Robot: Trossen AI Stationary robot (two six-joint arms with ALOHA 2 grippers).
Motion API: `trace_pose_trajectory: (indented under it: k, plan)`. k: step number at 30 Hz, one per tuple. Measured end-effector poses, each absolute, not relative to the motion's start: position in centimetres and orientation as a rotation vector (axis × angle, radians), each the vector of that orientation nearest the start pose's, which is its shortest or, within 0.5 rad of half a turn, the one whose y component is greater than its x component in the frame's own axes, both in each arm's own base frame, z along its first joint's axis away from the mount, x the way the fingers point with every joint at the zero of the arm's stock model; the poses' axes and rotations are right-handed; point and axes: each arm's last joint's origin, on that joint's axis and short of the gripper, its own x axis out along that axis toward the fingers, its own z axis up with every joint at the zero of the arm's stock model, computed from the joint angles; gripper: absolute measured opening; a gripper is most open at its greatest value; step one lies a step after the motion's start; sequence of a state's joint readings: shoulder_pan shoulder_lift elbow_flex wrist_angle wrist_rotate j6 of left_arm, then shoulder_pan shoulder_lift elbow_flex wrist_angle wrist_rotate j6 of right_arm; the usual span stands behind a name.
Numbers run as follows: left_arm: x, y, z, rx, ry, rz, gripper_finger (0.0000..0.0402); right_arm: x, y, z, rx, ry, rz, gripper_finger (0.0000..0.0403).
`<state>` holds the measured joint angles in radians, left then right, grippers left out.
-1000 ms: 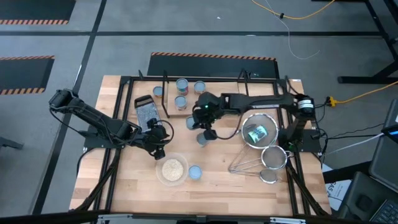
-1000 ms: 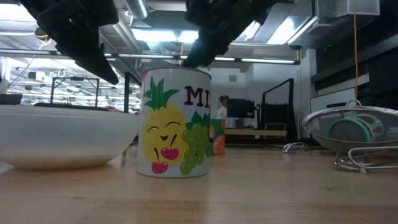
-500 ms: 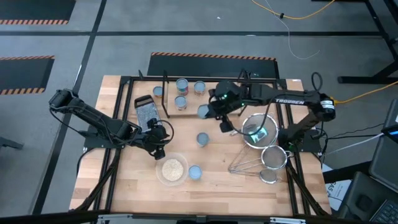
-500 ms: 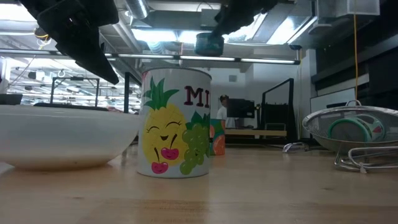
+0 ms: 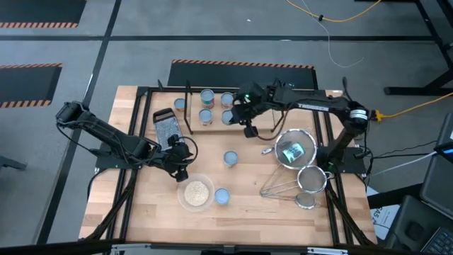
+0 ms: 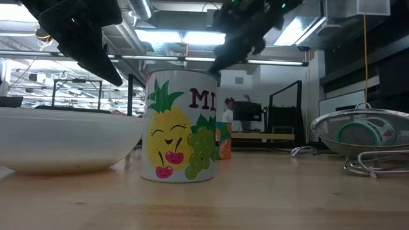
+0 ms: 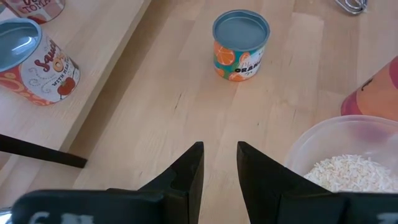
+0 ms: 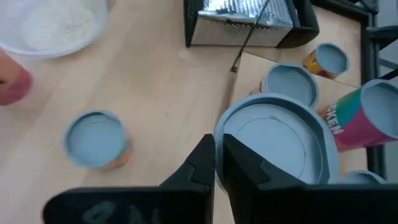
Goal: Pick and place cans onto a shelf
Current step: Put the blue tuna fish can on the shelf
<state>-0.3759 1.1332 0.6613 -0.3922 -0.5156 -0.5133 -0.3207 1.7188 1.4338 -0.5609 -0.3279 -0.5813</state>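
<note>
High view: right gripper (image 5: 243, 117) pinches a can (image 5: 228, 117) above the shelf (image 5: 212, 126).
Right wrist view: fingers (image 8: 205, 163) nearly together on that can's rim, over the shelf.
Left wrist view: left gripper (image 7: 219, 163) spread, empty; orange can (image 7: 240, 44) ahead, off the shelf.

pale wood table (image 5: 255, 205), glossy printed cans (image 6: 181, 126)
</note>
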Motion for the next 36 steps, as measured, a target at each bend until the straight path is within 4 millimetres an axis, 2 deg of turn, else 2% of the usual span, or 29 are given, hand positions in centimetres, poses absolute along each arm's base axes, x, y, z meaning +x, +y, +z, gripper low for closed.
trace_pose_trajectory:
  k: [7, 16, 25, 31, 36]
  plan:
    - [20.4, -6.5, 21.4, -0.114, 0.717, 0.323, 0.0089, 37.6, -13.2, 24.4, -0.322, 0.796, 0.248, 0.0026]
    - [20.4, -6.5, 21.4, -0.115, 0.715, 0.322, 0.0089, 38.0, -15.7, 20.4, -0.278, 0.883, 0.237, 0.0026]
    - [20.5, -6.5, 21.4, -0.116, 0.713, 0.322, 0.0089, 38.0, -16.7, 19.8, -0.27, 0.876, 0.223, 0.0026]
    - [20.5, -6.5, 21.4, -0.116, 0.713, 0.322, 0.0089, 38.0, -17.0, 19.5, -0.265, 0.824, 0.311, 0.0026]
    - [20.5, -6.6, 21.5, -0.121, 0.704, 0.319, 0.0089, 38.2, -17.1, 18.9, -0.265, 0.832, 0.312, 0.0026]
